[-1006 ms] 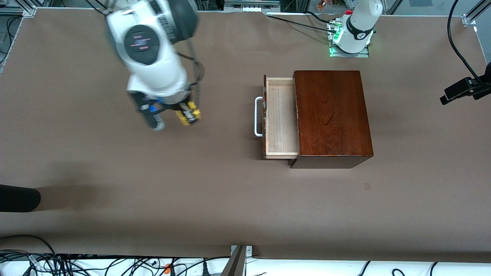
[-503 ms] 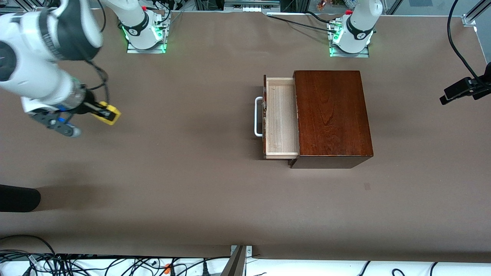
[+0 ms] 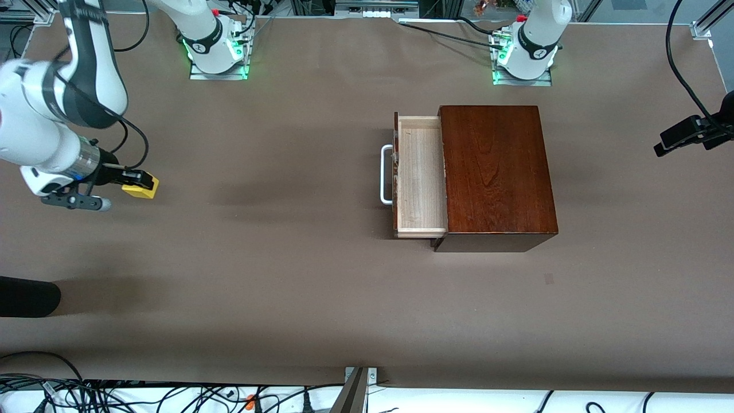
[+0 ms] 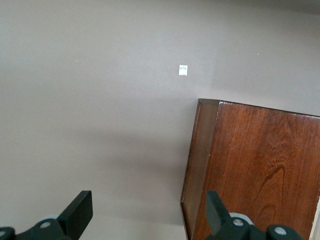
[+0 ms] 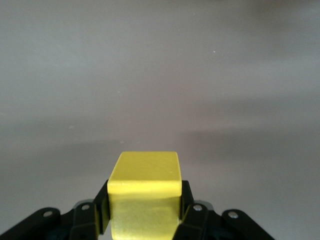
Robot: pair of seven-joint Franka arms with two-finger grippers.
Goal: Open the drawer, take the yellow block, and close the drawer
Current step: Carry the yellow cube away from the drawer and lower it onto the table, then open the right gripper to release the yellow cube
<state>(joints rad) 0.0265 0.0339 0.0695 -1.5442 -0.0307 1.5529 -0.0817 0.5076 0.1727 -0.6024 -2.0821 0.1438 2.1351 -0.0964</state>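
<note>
Tabletop (image 3: 287, 287): right gripper (image 3: 139, 184) clamps yellow block (image 3: 141, 189) by side faces near right arm's edge; light, rigid. Left gripper (image 4: 145, 220) spread, empty. Drawer (image 3: 421, 175) unshut.

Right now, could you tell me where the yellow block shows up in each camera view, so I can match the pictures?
Front view: the yellow block is held in the right gripper over the table at the right arm's end.
Left wrist view: not in it.
Right wrist view: the block fills the lower middle, clamped between the fingers.
Shared landmark: the brown table.
</note>
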